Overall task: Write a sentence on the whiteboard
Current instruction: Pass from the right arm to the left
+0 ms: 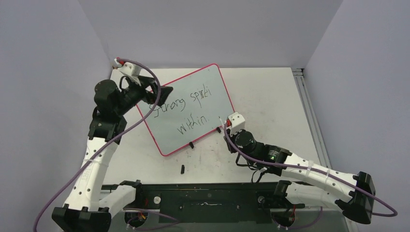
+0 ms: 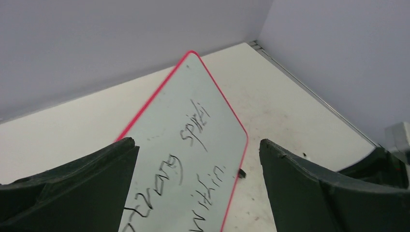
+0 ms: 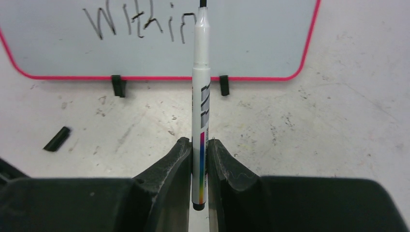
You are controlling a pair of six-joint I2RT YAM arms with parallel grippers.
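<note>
Your right gripper point(image 3: 198, 145) is clamped narrow on the marker point(image 3: 200, 72), pinching it low on the barrel so the long white shaft runs straight out to 12 o'clock in the wrist view. That leaves the nib well ahead of the fingers, where you can see past them to the writing. The tip runs off the top of that view just past the final "n"; whether it touches the board, I can't tell.

From above, the whiteboard point(image 1: 205, 79) stands on the table point(image 1: 270, 96), skewed with its long edge running from 8 to 2 o'clock. The right arm comes in at the board's 4 o'clock rim, which suits the end of the lower line. The sentence point(image 1: 193, 124) reads "Strong spirit within" in two lines, so by my reading the writing is all but done.

Your left gripper point(image 2: 196, 144) is spread wide and holds nothing. It hangs over the board's 9 o'clock end, above the "S". My guess is it's there to steady the board, though it isn't pressing now.

The board's black feet point(image 3: 118, 86) show at the near rim, and a small loose black piece point(image 3: 57, 138) lies apart at 7 o'clock.
</note>
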